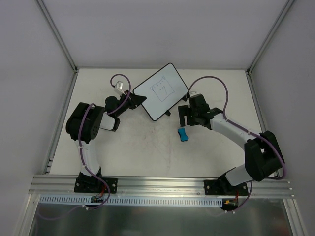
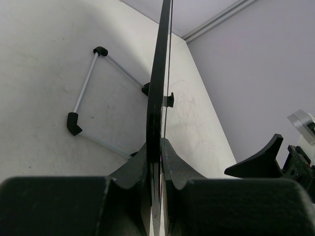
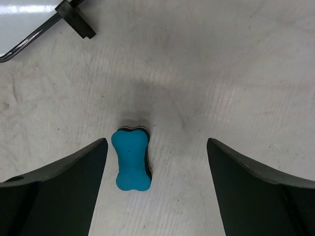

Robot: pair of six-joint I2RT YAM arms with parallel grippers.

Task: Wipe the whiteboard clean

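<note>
The whiteboard [image 1: 161, 91] has a black frame and thin black marker lines on its white face. It is tilted up off the table. My left gripper [image 1: 135, 101] is shut on its left edge. In the left wrist view the whiteboard [image 2: 158, 73] stands edge-on, pinched by my left gripper [image 2: 160, 147]. The blue bone-shaped eraser [image 1: 183, 134] lies on the table below my right gripper [image 1: 184, 119]. In the right wrist view the eraser [image 3: 131, 160] lies between the fingers of my open right gripper [image 3: 156, 143], close to the left finger and untouched.
A thin metal stand with black feet [image 2: 83, 101] hangs from the board's back over the table. A corner of the whiteboard [image 3: 19, 19] and one black foot [image 3: 76, 19] show at the top left of the right wrist view. Aluminium rails [image 1: 64, 54] border the table.
</note>
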